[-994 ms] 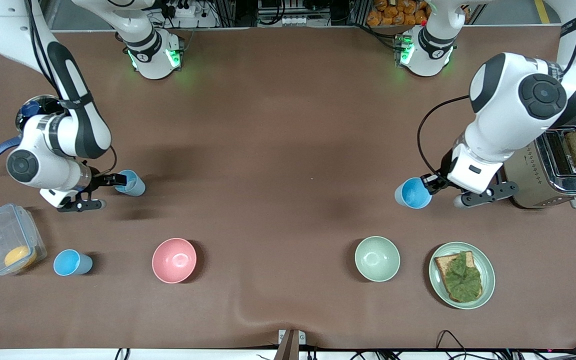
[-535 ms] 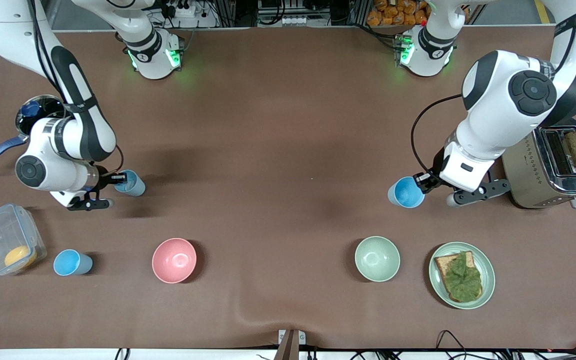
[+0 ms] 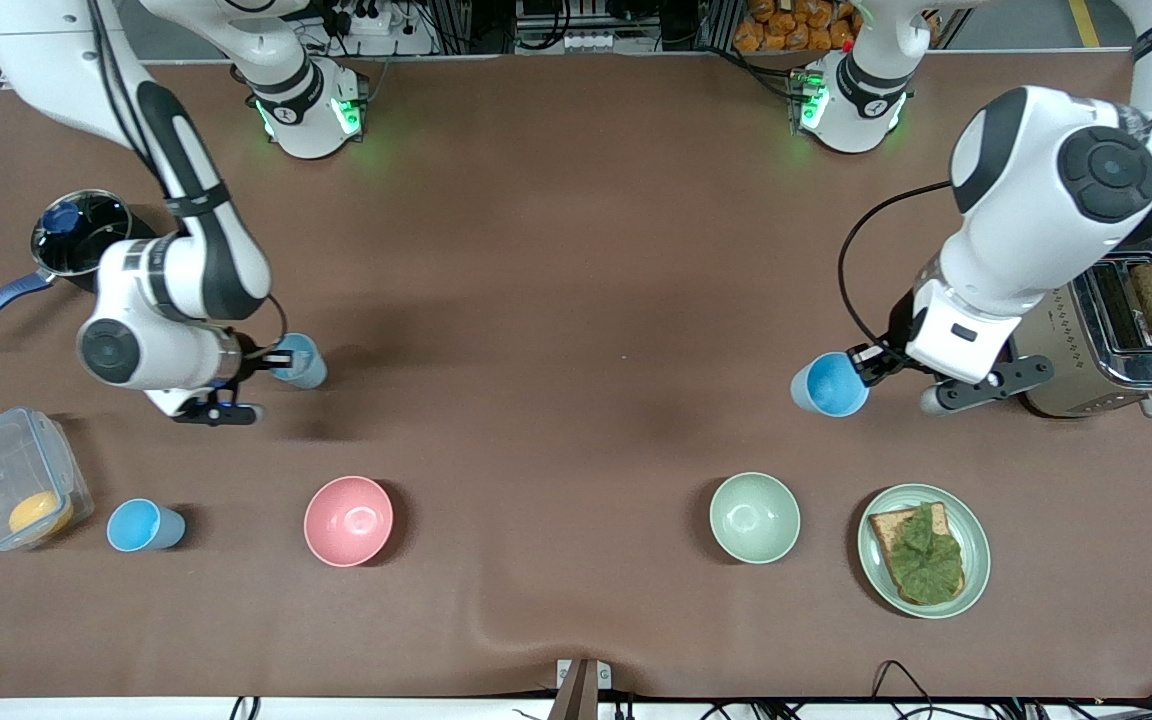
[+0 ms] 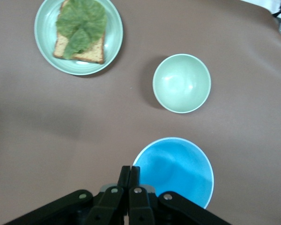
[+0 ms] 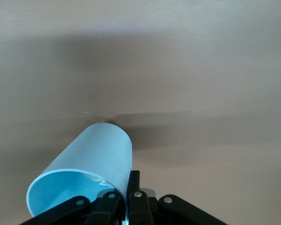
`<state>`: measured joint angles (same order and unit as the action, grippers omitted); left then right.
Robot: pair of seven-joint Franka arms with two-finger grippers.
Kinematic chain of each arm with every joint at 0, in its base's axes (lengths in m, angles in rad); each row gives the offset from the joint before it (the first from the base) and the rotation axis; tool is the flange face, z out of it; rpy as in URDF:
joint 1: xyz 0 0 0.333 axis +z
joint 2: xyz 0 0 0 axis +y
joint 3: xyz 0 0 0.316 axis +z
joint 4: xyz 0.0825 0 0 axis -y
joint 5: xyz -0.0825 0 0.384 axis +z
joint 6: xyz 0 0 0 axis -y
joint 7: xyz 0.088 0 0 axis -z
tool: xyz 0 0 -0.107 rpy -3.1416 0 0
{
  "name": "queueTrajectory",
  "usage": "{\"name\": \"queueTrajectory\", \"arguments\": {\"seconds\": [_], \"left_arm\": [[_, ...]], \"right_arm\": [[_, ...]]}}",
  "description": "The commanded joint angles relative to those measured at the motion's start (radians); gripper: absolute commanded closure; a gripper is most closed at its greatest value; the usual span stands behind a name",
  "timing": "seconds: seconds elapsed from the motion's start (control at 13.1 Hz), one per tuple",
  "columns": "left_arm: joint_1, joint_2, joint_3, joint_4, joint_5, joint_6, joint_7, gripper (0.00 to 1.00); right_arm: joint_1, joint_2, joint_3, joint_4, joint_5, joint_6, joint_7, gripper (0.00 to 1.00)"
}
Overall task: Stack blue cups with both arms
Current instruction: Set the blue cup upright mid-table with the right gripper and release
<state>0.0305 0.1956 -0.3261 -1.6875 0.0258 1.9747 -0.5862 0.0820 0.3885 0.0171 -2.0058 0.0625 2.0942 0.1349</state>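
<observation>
Since a second ago the right gripper (image 3: 274, 360) has slid its pale light-blue plastic tumbler (image 3: 302, 362) toward the table's middle; the left gripper (image 3: 871, 362) is almost where it was. Landmark: the pink round bowl (image 3: 348, 520). A third sky-blue plastic cup (image 3: 143, 526) stands beside it, toward the right arm's end. The right jaws pinch the pale tumbler's rim (image 5: 86, 176) as it slides along the bare mat. The left jaws clamp the rim of the bright sky-blue cup (image 4: 175, 168), aloft well toward the left arm's end.
</observation>
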Motion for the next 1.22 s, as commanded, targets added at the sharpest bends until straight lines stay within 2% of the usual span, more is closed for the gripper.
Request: {"name": "queueTrajectory", "arguments": {"seconds": [0.0, 0.15, 0.54, 0.76, 0.99, 1.07, 1.15], "left_arm": [[0.07, -0.021, -0.001, 0.015, 0.011, -0.086, 0.098, 1.0], [0.1, -0.024, -0.004, 0.017, 0.009, -0.097, 0.146, 1.0], [0.108, -0.013, 0.001, 0.043, 0.006, -0.109, 0.218, 1.0], [0.106, -0.012, 0.001, 0.043, 0.006, -0.109, 0.218, 1.0], [0.106, -0.015, 0.001, 0.043, 0.006, -0.112, 0.216, 1.0], [0.106, -0.015, 0.001, 0.043, 0.006, -0.117, 0.215, 1.0], [0.106, -0.016, 0.001, 0.042, 0.006, -0.119, 0.21, 1.0]], "right_arm": [[0.021, 0.0, 0.111, 0.067, 0.045, -0.033, 0.2, 1.0], [0.056, 0.051, 0.18, 0.146, 0.109, -0.031, 0.337, 1.0], [0.264, 0.225, 0.193, 0.367, 0.117, -0.011, 0.65, 1.0], [0.334, 0.282, 0.193, 0.406, 0.115, 0.073, 0.759, 1.0], [0.347, 0.299, 0.193, 0.406, 0.117, 0.112, 0.761, 1.0], [0.347, 0.297, 0.193, 0.406, 0.117, 0.11, 0.759, 0.9], [0.343, 0.296, 0.193, 0.406, 0.115, 0.107, 0.759, 0.45]]}}
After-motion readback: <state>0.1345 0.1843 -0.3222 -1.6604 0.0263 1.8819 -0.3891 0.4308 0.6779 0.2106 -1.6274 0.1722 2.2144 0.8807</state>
